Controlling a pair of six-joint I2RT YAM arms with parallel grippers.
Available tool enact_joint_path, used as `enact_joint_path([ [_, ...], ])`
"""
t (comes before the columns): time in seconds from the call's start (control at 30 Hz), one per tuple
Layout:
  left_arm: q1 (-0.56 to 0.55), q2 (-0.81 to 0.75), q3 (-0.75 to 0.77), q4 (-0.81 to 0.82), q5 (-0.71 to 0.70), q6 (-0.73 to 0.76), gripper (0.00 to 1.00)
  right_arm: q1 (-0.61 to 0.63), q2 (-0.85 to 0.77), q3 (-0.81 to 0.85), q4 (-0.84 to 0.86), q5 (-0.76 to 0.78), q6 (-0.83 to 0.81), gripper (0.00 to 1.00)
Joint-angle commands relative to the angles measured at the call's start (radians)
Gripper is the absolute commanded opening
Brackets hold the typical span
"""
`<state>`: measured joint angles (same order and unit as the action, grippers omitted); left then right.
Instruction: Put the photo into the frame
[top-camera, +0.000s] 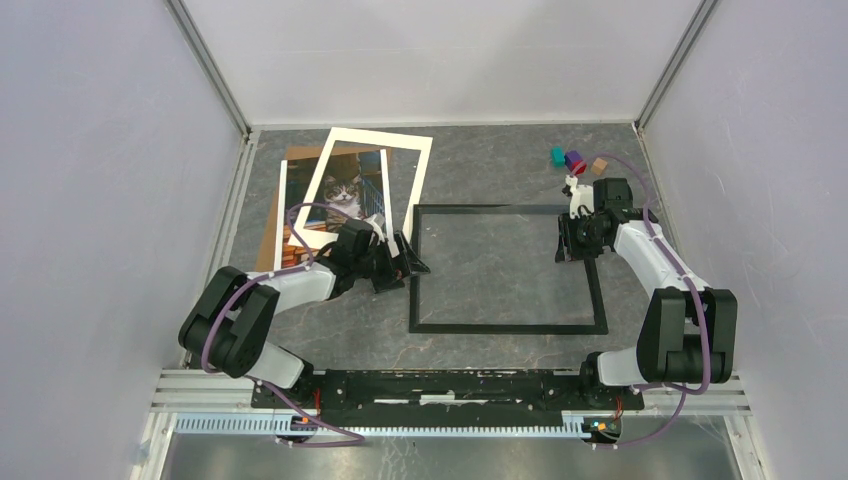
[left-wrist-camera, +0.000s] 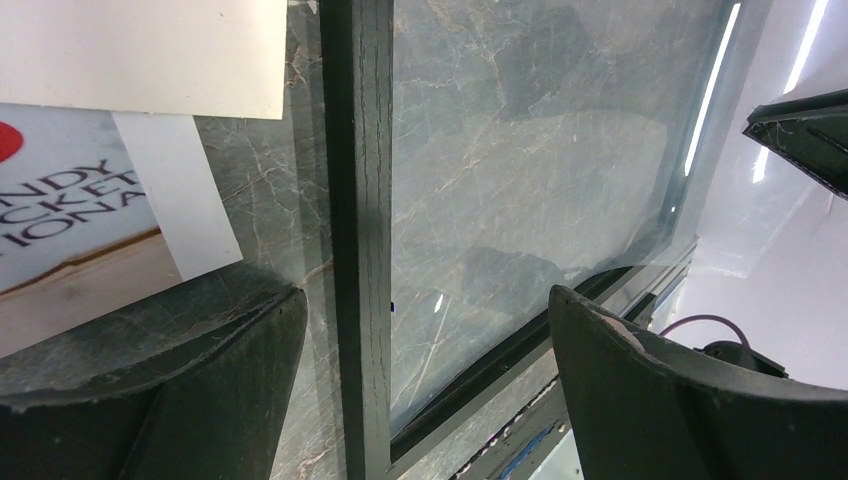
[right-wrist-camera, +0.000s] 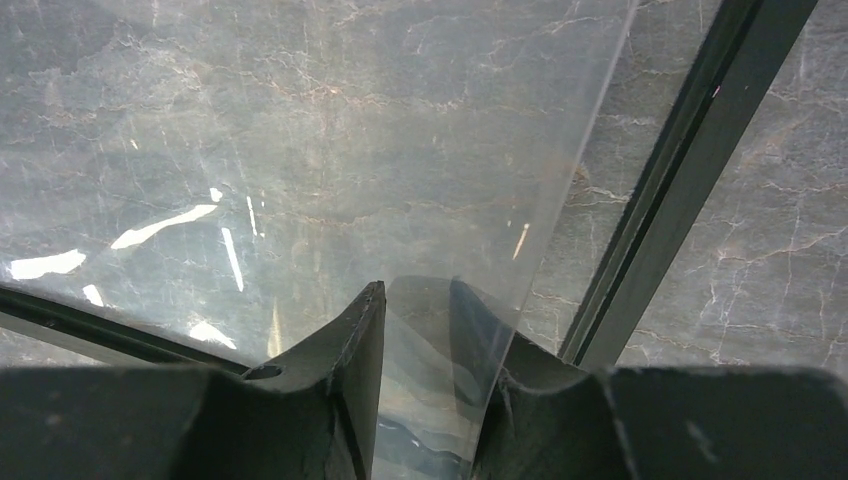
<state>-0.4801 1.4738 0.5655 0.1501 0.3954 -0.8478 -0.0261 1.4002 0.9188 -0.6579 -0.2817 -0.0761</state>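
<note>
Frame (top-camera: 505, 328) lies flat on tabletop (top-camera: 480, 160), centre-right. Photo (top-camera: 345, 190) sits far left beneath white mat (top-camera: 400, 140). Left gripper (left-wrist-camera: 425, 310) wide apart, straddling frame's left edge. Right gripper (right-wrist-camera: 415, 290) slightly apart around clear sheet (right-wrist-camera: 300, 150) edge, at frame's far right corner.

Robot lab test cell: plain pale panel walls (top-camera: 100, 200) on three sides, aluminium profile posts (top-camera: 212, 72) at corners, grey marble-look surface (top-camera: 500, 150), left arm (top-camera: 285, 288) and right arm (top-camera: 655, 262) bolted to metal rail (top-camera: 460, 381), purple cables (top-camera: 703, 345) looping.
</note>
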Motion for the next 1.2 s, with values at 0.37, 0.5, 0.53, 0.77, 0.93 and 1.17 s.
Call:
enact_joint_path([
  [0.37, -0.017, 0.022, -0.035, 0.078, 0.017, -0.046, 0.96, 0.013, -0.064, 0.024, -0.004, -0.010, 0.049, 0.35],
  [0.5, -0.019, 0.022, -0.035, 0.080, 0.018, -0.046, 0.96, 0.021, -0.081, 0.034, 0.011, -0.067, 0.075, 0.31],
  [0.53, -0.018, 0.023, -0.037, 0.082, 0.018, -0.046, 0.96, 0.021, -0.077, 0.034, 0.005, -0.051, 0.073, 0.31],
  [0.77, -0.018, 0.016, -0.049, 0.091, 0.022, -0.050, 0.96, 0.020, -0.070, -0.005, 0.005, 0.043, 0.056, 0.38],
  [0.93, -0.019, 0.014, -0.050, 0.091, 0.018, -0.053, 0.96, 0.055, -0.060, -0.018, 0.006, 0.063, 0.058, 0.40],
  [1.17, -0.019, 0.004, -0.053, 0.090, 0.013, -0.055, 0.97, 0.086, -0.043, -0.017, -0.019, 0.227, 0.063, 0.56],
])
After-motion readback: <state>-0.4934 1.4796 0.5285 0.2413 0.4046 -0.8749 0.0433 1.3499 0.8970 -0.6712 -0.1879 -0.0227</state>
